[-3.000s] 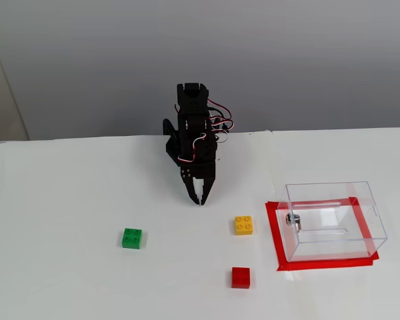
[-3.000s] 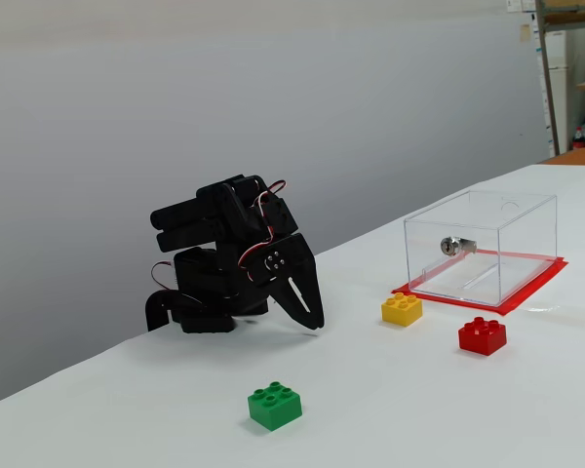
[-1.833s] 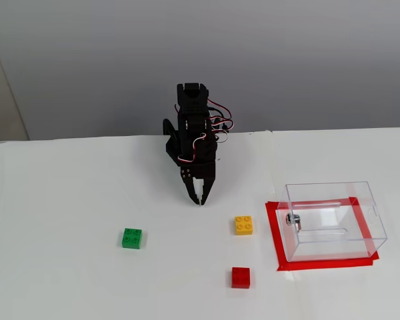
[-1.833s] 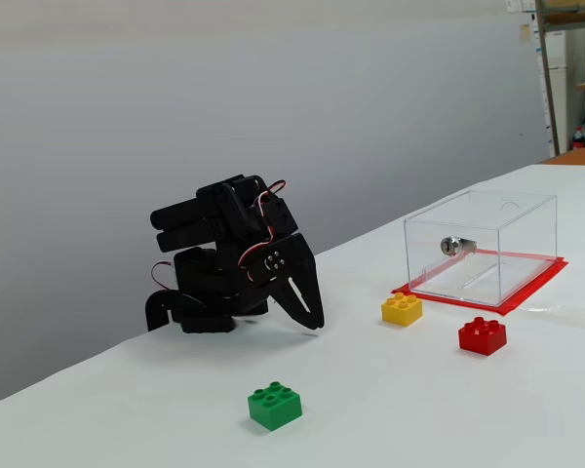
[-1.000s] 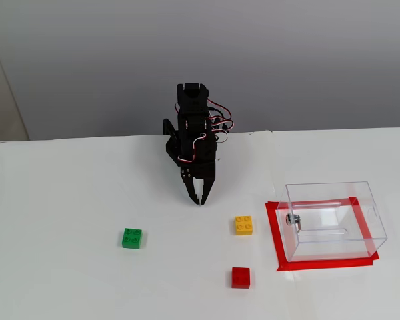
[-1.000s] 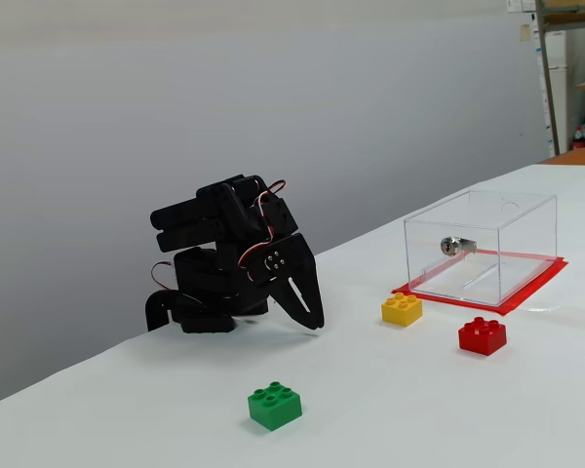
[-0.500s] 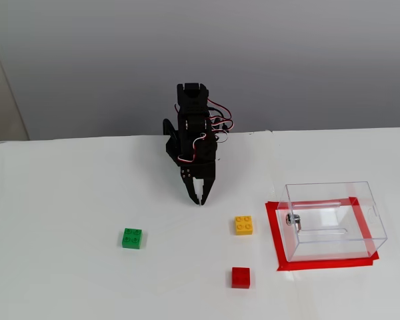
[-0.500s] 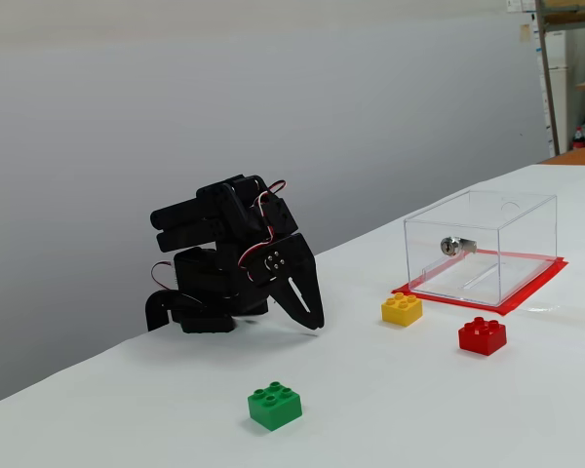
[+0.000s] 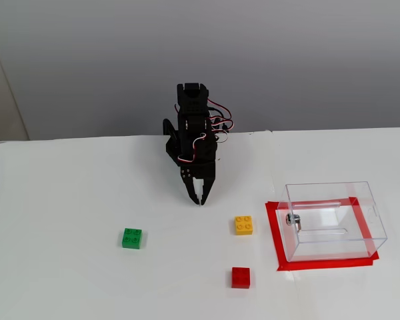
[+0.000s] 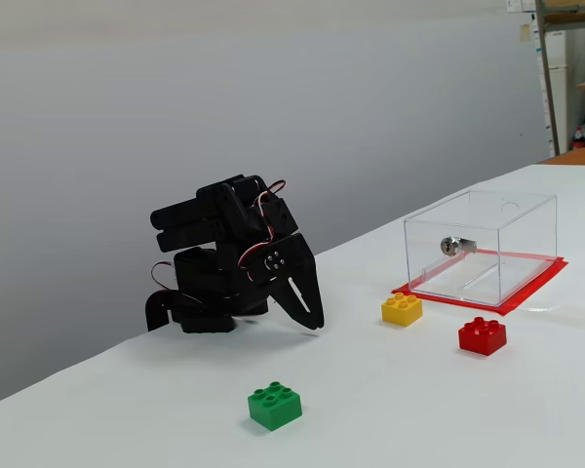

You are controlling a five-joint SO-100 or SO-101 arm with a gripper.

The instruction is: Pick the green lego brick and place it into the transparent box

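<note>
The green lego brick lies flat on the white table, studs up, toward the lower left of a fixed view. The transparent box stands on a red tape rectangle at the right, with a small metal fitting on one wall. My black gripper is folded down near the arm's base, tips close to the table, shut with nothing in it. It is well apart from the green brick and from the box.
A yellow brick lies just left of the box in a fixed view, and a red brick lies nearer the front. The arm's base stands at the table's back edge by the grey wall.
</note>
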